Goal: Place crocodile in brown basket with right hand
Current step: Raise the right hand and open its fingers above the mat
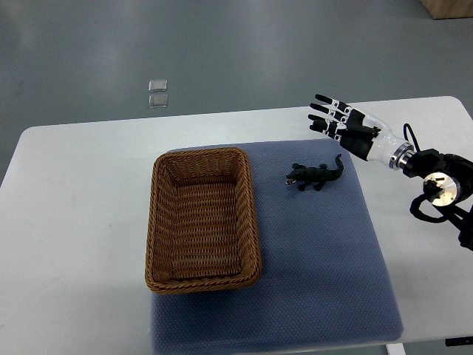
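A small dark green toy crocodile (316,175) lies on the blue mat (325,251), its head pointing left toward the brown wicker basket (158,222). The basket stands empty on the mat's left part. My right hand (330,118) reaches in from the right edge and hovers above and to the right of the crocodile, apart from it. Its black fingers (326,109) are spread out straight and hold nothing. The left arm does not show.
The mat lies on a white table (74,192) whose rounded far edge runs behind the hand. Two small clear square pieces (157,93) lie on the grey floor beyond the table. A wooden box corner (448,7) shows at top right.
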Controlling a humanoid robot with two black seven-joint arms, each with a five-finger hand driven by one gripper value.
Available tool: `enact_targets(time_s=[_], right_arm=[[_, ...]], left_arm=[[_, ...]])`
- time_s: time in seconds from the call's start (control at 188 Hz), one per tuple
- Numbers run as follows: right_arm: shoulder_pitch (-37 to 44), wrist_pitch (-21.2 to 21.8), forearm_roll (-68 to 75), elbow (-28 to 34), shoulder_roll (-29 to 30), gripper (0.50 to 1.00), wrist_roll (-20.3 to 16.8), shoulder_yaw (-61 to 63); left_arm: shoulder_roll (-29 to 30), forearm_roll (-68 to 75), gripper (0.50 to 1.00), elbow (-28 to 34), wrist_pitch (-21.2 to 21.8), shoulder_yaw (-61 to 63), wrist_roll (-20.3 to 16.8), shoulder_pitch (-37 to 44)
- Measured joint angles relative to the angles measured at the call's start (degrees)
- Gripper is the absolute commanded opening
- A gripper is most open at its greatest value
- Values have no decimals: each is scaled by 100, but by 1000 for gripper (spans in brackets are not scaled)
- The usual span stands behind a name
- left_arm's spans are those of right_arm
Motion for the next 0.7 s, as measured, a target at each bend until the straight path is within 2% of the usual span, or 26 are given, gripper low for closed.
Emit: enact_targets(time_s=[0.314, 0.698], right_arm=[[31, -9, -283, 0, -15, 928, 1, -14], [434, 21, -1250, 0, -66, 928, 218, -81]], left_arm=[[0, -8, 1000, 5, 6, -13, -16, 24], [0, -11, 1000, -7, -12, -6, -18, 9]])
